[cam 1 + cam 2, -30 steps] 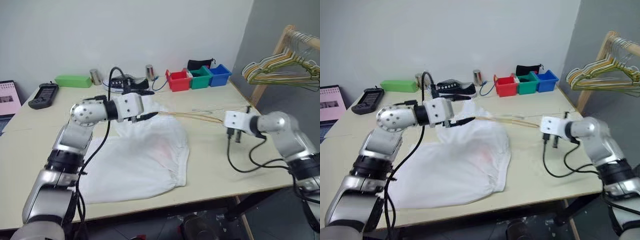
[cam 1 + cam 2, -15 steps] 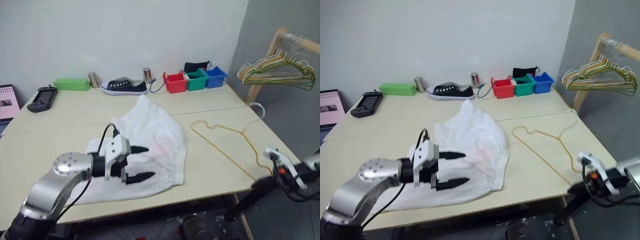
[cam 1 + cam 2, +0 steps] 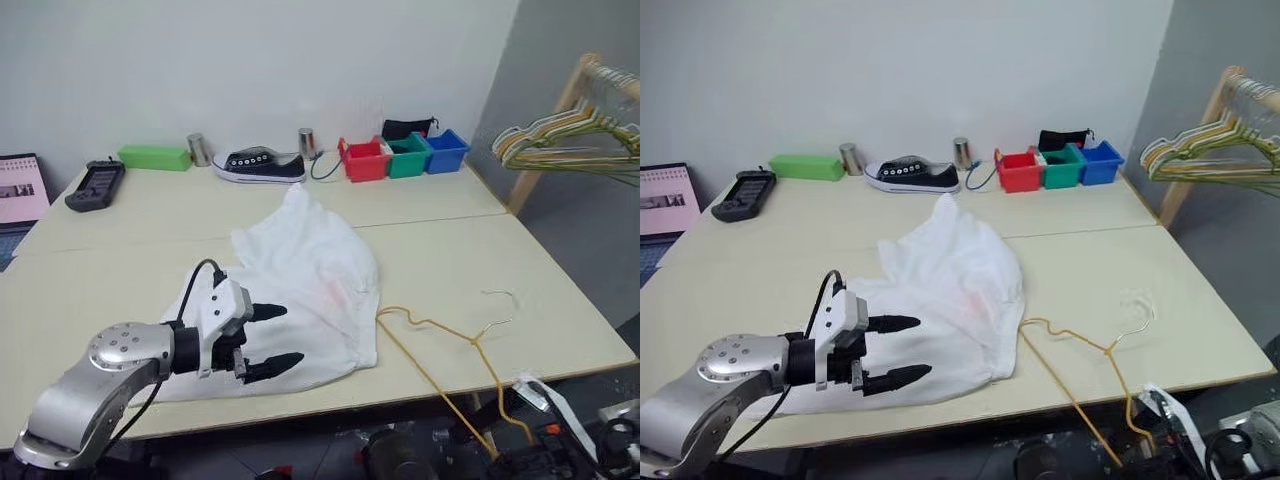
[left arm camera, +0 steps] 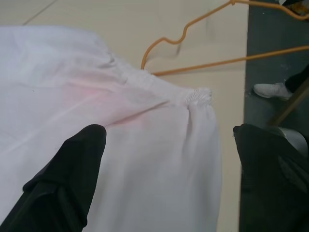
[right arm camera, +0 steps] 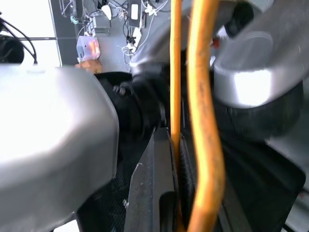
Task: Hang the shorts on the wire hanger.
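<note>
Dragged toward the desk [image 3: 560, 300] front edge, the thin golden wire hanger [image 3: 440, 335] stayed clenched in the right end effector [image 5: 181, 159], while the left end effector [image 3: 262, 342] hovered released over the soft white shorts [image 3: 310, 280].

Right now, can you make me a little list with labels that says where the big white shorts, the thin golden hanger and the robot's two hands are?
shorts: large white cloth shorts lying crumpled flat on the beige table
hanger: thin golden-tan wire hanger beside the shorts, its far end off the table's front edge
left gripper: open, over the shorts' near edge, holding nothing
right gripper: shut on the wire hanger, below the table's front edge
shorts on hanger: not yet
</note>
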